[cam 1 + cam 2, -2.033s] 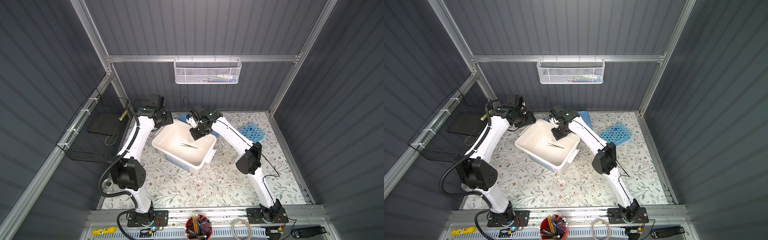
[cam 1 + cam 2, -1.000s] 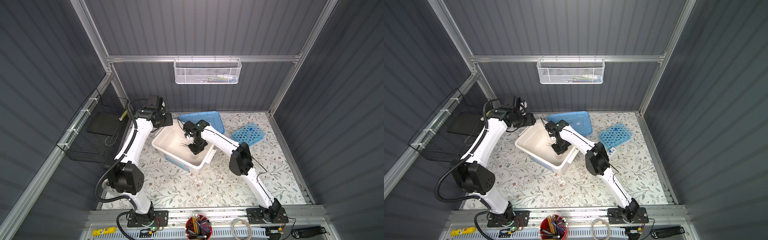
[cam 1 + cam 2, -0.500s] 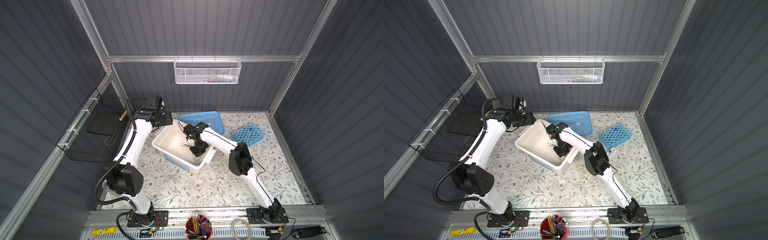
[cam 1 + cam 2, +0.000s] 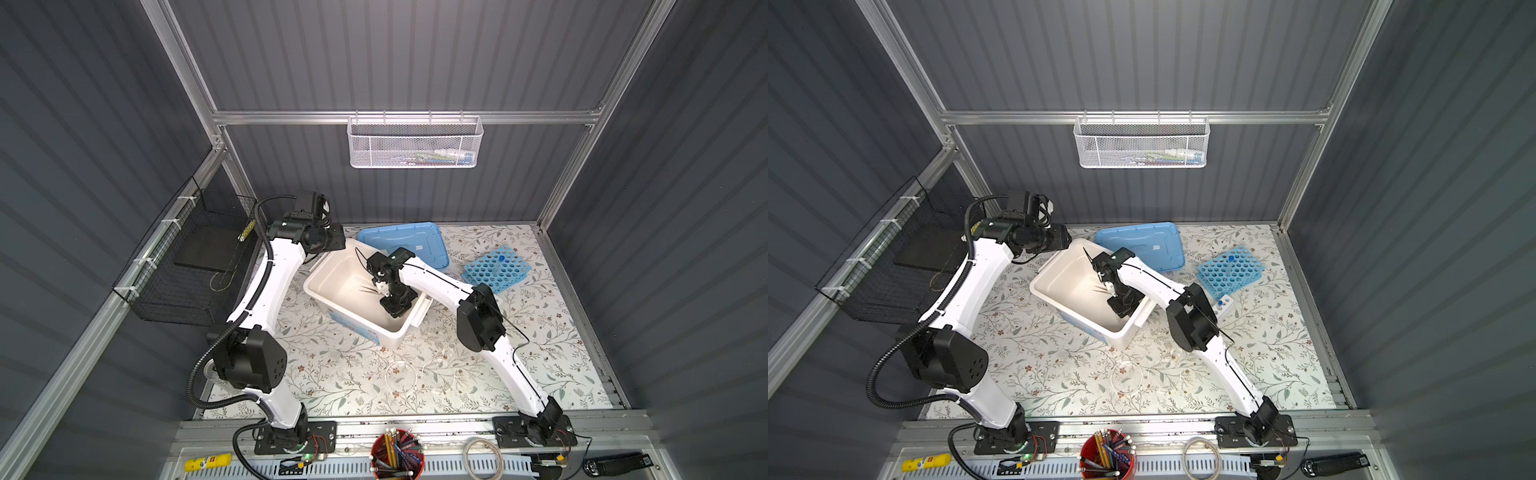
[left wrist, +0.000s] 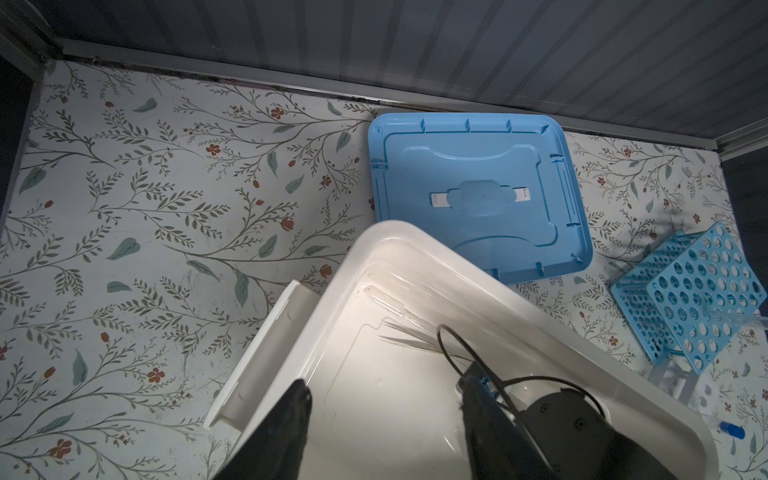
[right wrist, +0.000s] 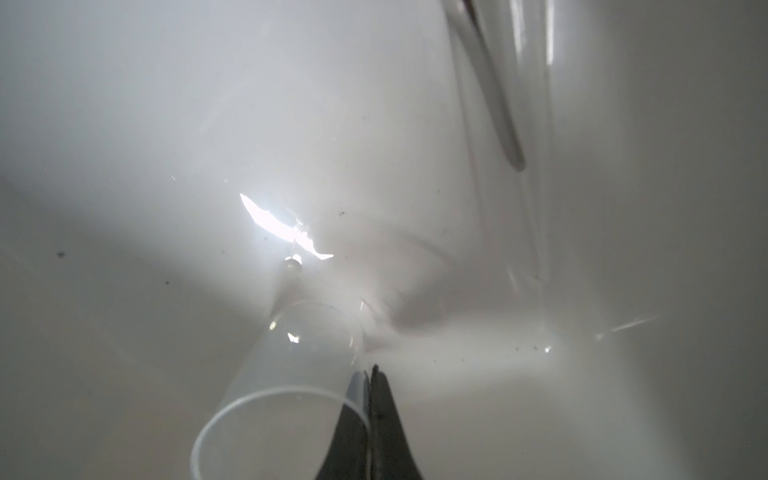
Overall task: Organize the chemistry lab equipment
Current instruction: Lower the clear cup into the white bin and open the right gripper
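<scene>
**Right gripper [image 6: 371,372] pinches the glass vessel in the bin**

Its jaws are closed together on the thin wall of the small glass vessel [image 6: 291,361], just at the open rim. The vessel is low inside the white bin [image 4: 353,326]. The tweezers [image 5: 415,338] lie on the bin floor, near it. The left gripper [image 5: 386,399], with jaws apart, hangs over the bin's back corner.

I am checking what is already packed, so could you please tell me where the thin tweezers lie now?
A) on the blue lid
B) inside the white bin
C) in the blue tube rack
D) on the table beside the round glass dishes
B: the tweezers lie on the floor of the white bin, close to the right gripper, which is shut on a clear glass vessel.
</scene>
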Motion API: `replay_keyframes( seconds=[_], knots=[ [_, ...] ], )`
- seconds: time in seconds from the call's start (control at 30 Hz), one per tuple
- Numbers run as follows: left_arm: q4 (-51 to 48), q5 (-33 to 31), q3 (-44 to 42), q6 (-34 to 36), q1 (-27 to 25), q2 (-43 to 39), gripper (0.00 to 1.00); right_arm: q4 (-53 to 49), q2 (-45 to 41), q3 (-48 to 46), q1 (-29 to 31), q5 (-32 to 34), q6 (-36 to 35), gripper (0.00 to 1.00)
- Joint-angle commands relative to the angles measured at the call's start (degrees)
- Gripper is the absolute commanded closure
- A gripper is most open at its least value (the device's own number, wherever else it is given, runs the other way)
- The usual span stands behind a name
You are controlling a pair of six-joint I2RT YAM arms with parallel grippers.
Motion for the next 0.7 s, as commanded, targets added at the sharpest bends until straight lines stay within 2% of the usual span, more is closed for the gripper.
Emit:
replay_keyframes(
  seconds=[0.0, 0.2, 0.47, 0.67],
  knots=[
    [0.41, 0.0, -0.62, 1.21, 0.32, -1.17, 0.39, -0.59, -0.33, -0.94, 0.5, -0.74, -0.44, 1.0],
    [0.61, -0.05, -1.38, 1.28, 0.32, -1.47, 0.39, 0.09, -0.1, -1.59, 0.75, -0.87, -0.12, 0.98],
    [0.94, 0.48, -1.46, 1.04, 0.32, -1.39, 0.39, -0.33, -0.66, -0.09, 0.68, 0.11, -0.66, 0.78],
    [1.34, 1.27, -1.64, 0.95, 0.32, -1.17, 0.39, -1.16, -1.29, 2.38, 0.07, 0.87, -0.36, 0.7]
  ],
)
